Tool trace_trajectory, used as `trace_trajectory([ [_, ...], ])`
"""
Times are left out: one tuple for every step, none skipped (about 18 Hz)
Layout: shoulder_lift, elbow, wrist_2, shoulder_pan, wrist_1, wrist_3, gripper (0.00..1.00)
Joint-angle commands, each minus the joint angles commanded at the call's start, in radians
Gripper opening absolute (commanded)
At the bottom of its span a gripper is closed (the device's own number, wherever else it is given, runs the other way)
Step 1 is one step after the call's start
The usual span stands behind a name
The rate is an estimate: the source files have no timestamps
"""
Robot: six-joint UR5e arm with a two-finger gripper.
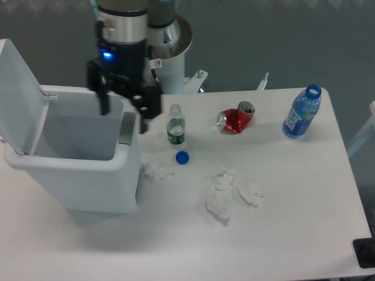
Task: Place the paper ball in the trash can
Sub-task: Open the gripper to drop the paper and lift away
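The trash can is a large pale grey-white bin at the left of the table, with its lid hinged up and open. My gripper hangs over the can's open top near its right rim. The two dark fingers stand wide apart with nothing showing between them. The paper ball does not show anywhere; the part of the can's inside that I see holds no white wad.
Several small white paper wads lie right of the can and at the table's middle. A small clear bottle, a blue cap, a crushed red can and a blue bottle stand further right.
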Motion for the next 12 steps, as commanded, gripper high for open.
trace_trajectory([
  [-0.02,0.003,0.0,0.028,0.0,0.015,1.0],
  [-0.029,0.008,0.002,0.066,-0.002,0.023,1.0],
  [-0.052,0.012,0.002,0.094,-0.003,0.035,1.0],
  [-0.081,0.021,0.008,0.117,-0.011,0.07,1.0],
  [-0.107,0.028,0.017,0.14,-0.012,0.122,1.0],
  [-0.136,0.029,0.031,0.164,-0.012,0.176,1.0],
  [-0.164,0.029,0.043,0.178,-0.011,0.222,1.0],
  [-0.19,0.034,0.06,0.186,-0.012,0.253,1.0],
  [-0.213,0.034,0.077,0.192,-0.012,0.268,1.0],
  [-0.23,0.032,0.095,0.192,-0.014,0.272,1.0],
  [-0.244,0.026,0.104,0.192,-0.014,0.272,1.0],
  [-0.258,0.025,0.107,0.192,-0.012,0.272,1.0],
])
